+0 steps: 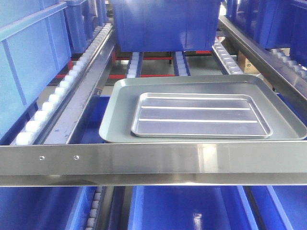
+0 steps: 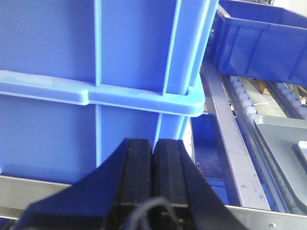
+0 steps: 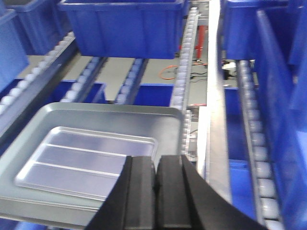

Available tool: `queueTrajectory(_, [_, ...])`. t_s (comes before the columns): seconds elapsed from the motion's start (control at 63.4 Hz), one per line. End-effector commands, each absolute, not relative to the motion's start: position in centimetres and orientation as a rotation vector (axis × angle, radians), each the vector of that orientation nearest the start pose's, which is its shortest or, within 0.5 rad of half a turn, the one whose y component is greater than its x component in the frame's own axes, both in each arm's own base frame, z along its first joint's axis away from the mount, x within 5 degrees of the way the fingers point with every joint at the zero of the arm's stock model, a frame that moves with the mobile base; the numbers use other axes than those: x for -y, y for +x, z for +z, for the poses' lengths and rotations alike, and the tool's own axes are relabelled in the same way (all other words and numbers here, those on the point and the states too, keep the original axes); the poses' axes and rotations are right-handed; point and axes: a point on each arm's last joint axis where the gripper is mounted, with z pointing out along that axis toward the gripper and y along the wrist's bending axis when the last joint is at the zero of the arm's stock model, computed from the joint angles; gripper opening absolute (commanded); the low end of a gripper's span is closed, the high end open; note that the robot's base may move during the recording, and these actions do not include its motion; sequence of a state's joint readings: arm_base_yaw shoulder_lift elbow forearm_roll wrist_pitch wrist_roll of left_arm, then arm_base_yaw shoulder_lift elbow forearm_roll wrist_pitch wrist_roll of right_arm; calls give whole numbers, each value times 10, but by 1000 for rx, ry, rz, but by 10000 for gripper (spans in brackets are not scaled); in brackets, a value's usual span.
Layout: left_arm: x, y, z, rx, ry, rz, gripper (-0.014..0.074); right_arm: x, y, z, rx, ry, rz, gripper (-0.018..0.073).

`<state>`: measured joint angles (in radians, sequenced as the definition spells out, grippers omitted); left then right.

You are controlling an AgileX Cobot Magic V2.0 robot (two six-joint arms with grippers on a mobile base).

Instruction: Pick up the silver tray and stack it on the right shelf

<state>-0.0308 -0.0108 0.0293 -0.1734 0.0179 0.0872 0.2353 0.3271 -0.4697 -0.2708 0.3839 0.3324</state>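
Observation:
The silver tray, shiny with two raised ridges, lies flat inside a larger dull grey tray on the right shelf, just behind its shiny front bar. My right gripper is shut and empty, held back in front of the shelf, pointing forward. Further left, my left gripper is also shut and empty, facing the wall of a blue crate. Only a corner of the silver tray shows at the right edge of the left wrist view. Neither gripper appears in the front view.
A blue bin stands on the rollers behind the trays. White roller tracks flank the shelf. Blue crates fill the left bay, the right bay and the level below.

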Motion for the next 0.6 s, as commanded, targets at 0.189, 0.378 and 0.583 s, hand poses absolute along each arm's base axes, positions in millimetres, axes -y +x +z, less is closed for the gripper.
queueTrajectory(0.189, [0,56,204,-1436,-56,-89,-101,1,65,297,-1544,-62,-63,66])
queueTrajectory(0.378, [0,56,204,-1436,-56,-89,-101,4,61,242,-1415,60,-39,66])
queueTrajectory(0.583, [0,56,204,-1436,-56,-89,-101,4,53,221,-1366,52,-59,66])
